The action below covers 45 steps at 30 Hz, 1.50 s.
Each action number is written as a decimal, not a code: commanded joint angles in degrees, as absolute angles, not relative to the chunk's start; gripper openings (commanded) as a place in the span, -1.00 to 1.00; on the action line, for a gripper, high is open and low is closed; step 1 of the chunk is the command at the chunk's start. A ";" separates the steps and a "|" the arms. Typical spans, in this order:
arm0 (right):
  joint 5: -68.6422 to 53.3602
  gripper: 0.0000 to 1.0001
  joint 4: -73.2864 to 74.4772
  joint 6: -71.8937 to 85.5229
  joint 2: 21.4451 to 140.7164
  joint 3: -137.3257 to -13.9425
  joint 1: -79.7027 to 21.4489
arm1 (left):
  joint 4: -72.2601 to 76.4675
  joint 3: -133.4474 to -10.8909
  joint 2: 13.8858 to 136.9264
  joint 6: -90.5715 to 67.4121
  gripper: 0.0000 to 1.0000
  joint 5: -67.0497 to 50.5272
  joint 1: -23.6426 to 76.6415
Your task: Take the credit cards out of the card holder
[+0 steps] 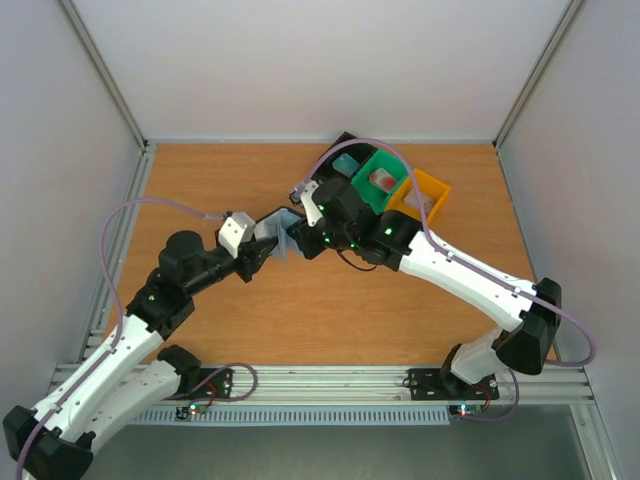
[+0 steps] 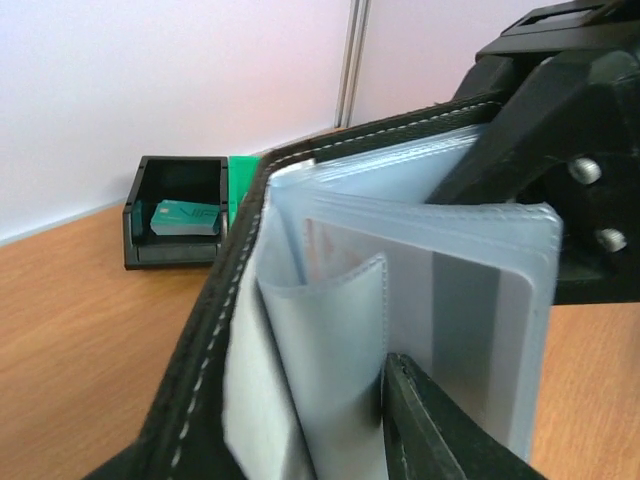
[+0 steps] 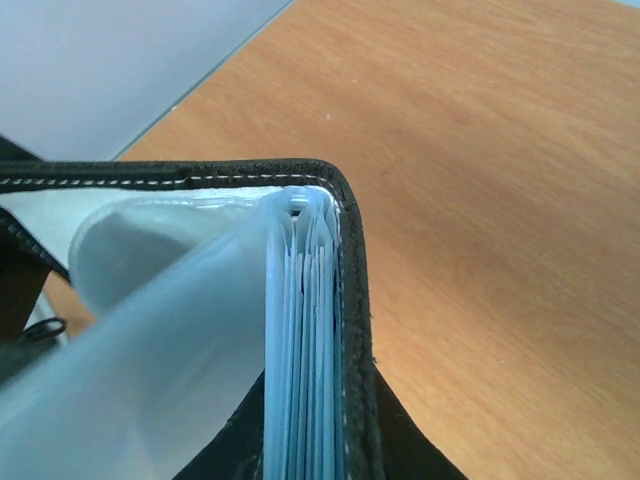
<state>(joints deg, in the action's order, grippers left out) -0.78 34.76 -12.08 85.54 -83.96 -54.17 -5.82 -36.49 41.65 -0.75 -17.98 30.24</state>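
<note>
Centrally, the card holder is standing open over the wooden desk, with pale walls enclosing it. The right end effector is clamping it; whether the left end effector beside it is gripping, I cannot tell. Beyond it, a teal card is lying in the black tray

Place: you're watching a robotics lab test cell | Walls: plain pale panels enclose the wooden tabletop on three sides | Near edge of tabletop: aluminium rail carries left arm and right arm
</note>
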 commanded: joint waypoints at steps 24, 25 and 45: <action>-50.31 -0.98 25.76 -21.42 73.02 -74.22 -40.53 | -6.39 -39.36 37.90 1.28 -0.33 -28.70 29.53; -51.39 -0.98 25.84 -21.31 72.98 -74.06 -39.78 | -6.43 -39.45 37.67 1.31 -0.34 -29.69 29.53; -38.94 -0.98 36.15 -17.71 72.28 -75.74 -33.91 | -5.26 -39.68 35.29 -3.32 0.12 -31.42 26.03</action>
<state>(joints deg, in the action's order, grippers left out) -46.48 32.27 -22.17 72.38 -73.76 -35.92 -7.49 -38.52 36.93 -2.09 -32.84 27.81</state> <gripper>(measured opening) 0.113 0.549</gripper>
